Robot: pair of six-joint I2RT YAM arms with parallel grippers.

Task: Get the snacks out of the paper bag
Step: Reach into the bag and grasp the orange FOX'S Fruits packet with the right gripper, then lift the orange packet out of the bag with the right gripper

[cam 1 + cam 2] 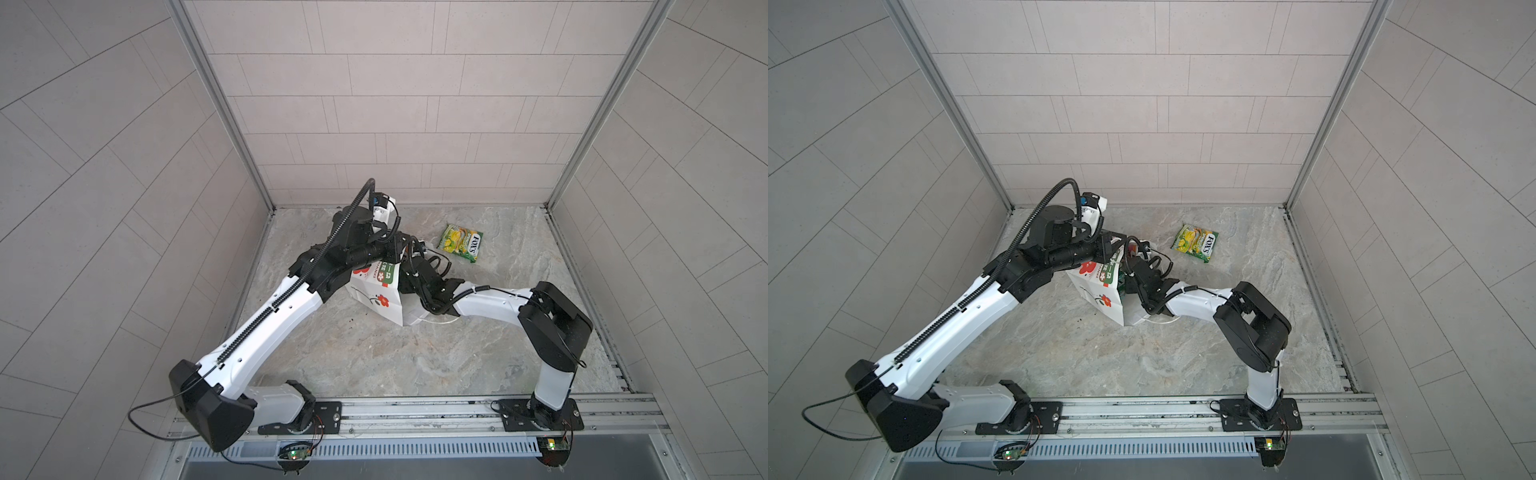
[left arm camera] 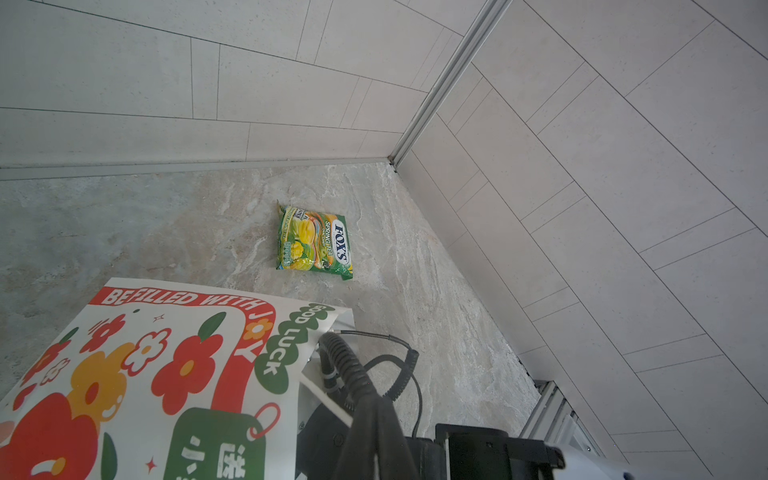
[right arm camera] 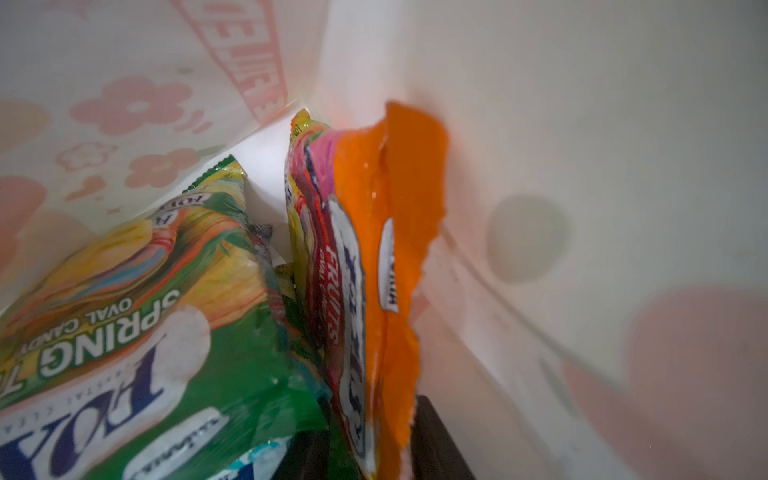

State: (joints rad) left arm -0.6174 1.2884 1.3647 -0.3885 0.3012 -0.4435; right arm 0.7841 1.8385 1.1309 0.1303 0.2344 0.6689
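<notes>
In both top views we see the left gripper [image 1: 392, 249] clenched on the upper rim of the tall white paper bag [image 1: 378, 296] with the red flower drawing. The paper bag leans on the grey marbled tabletop [image 1: 374, 357]. The right gripper is hidden inside the bag's mouth, and only the right arm [image 1: 482, 301] shows. 1 flat glossy green-yellow packet [image 1: 1196, 243] lies on the tabletop, apart from both grippers and beyond the right arm's wrist.

From the left wrist, the paper bag's printed panel [image 2: 145, 365] sits close beneath the camera. The green-yellow packet [image 2: 313, 243] lies ahead, clear of the bag.

From the right wrist we look inside the paper bag [image 3: 582, 124]. An orange-pink packet [image 3: 374, 208] stands on edge between the 2 dark fingers [image 3: 440, 432] of the right gripper [image 3: 374, 451]. An inner green-yellow packet [image 3: 166, 311] leans just beside it. The view is blurred, so we cannot tell whether the fingers pinch the orange-pink packet.
</notes>
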